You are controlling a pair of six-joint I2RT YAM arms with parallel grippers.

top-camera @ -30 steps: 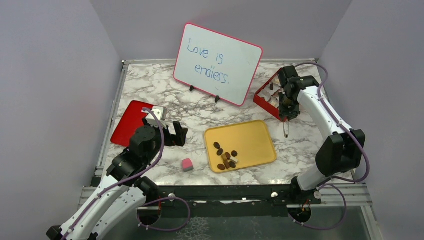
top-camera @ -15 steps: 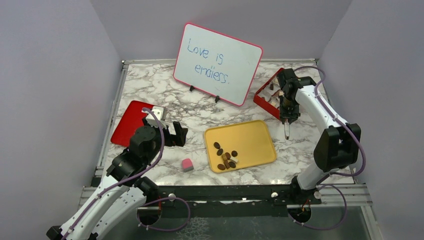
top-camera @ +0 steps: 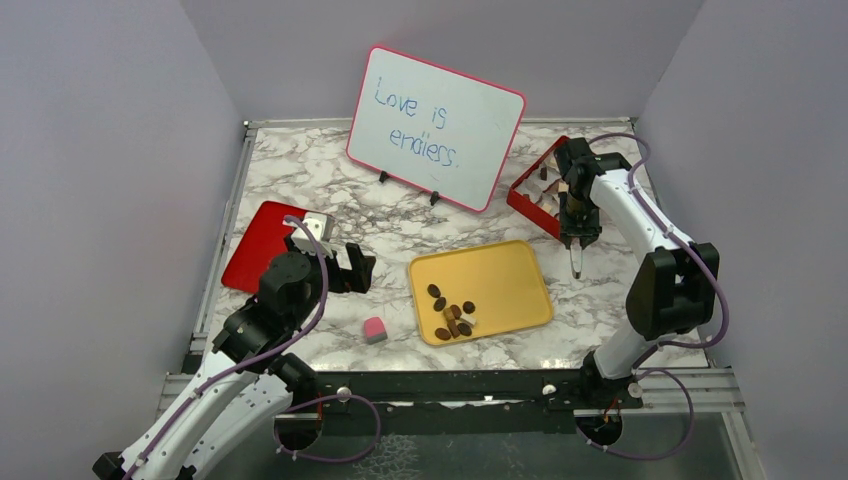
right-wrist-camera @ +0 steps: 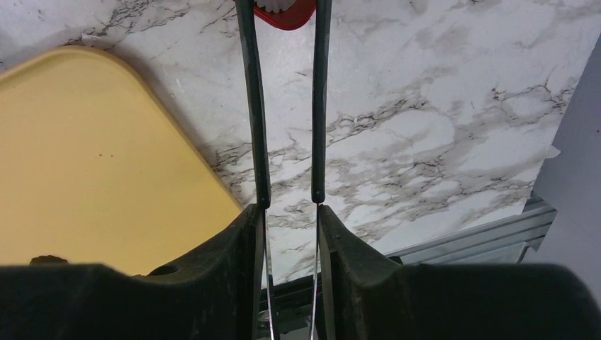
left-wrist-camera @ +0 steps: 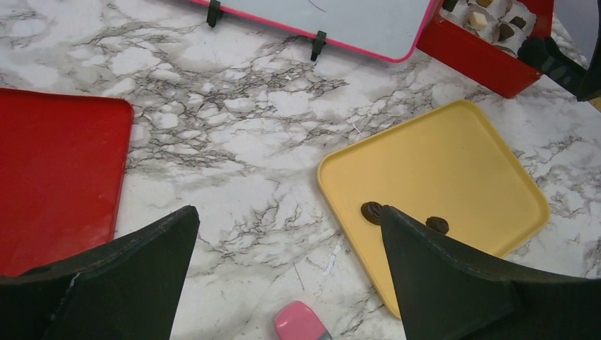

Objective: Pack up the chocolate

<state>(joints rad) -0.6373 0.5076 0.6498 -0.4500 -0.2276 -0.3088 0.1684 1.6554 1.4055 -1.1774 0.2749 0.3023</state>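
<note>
Holding thin metal tongs [right-wrist-camera: 253,106], the right gripper [right-wrist-camera: 287,212] is clamped on their handles. The two arms stand apart with the yellow tray between them. From above, the tongs' closed back end hangs just off the 3 o'clock edge of the yellow tray [top-camera: 500,270], over bare table [top-camera: 400,225]; I can't tell whether it touches the table.

The loose chocolate [top-camera: 452,312] sits bunched at the tray's 7 o'clock corner, well apart from the tongs. A few more pieces already sit in the red box [top-camera: 522,195] at the tray's 2 o'clock. The left gripper [top-camera: 350,268] is parked at the tray's 9 o'clock, jaws wide apart and empty. The pink cube [top-camera: 374,330] lies near it at 6 o'clock.

Risks, as I judge them:
- The pieces touch each other, so the tongs may pinch two at once or knock a neighbour off the tray.
- They are small, rounded and smooth, so a piece may squirt out of the thin tips, more likely with an off-centre squeeze.
- The carry from the 7 o'clock corner to the box is long, so a weak grip could drop a piece on the marble.
- The tongs could shift in the jaws if the tips dig into the tray floor.
- The box is turned at an angle, so a late release may hit the rim or the wrong cell.
- The pink cube is not chocolate and should be left alone.
</note>
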